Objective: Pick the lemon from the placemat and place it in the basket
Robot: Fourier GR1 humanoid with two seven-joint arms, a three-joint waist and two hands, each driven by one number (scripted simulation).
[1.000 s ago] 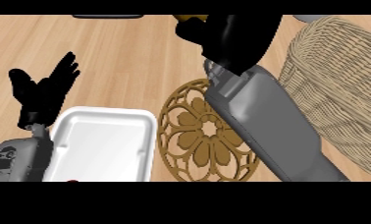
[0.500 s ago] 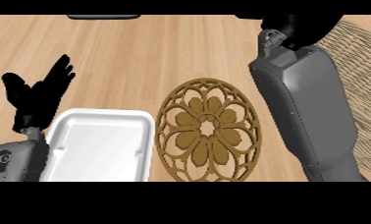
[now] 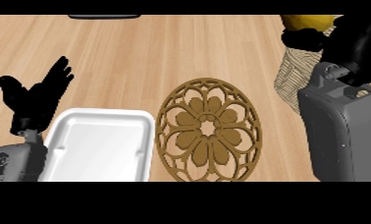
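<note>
Yellow lemon (image 3: 310, 21), firm, light, smooth-skinned, sits curled inside right hand (image 3: 319, 39) above wicker basket (image 3: 293, 73), far right. Left hand (image 3: 39, 95) rests open, near left.

Wood-grain counter (image 3: 159, 51), matt; my placemat (image 3: 208, 129) a brown openwork rosette; woven wicker basket (image 3: 293, 78); smooth glossy white tray (image 3: 101, 144); my forearms grey, satin-finished.
</note>
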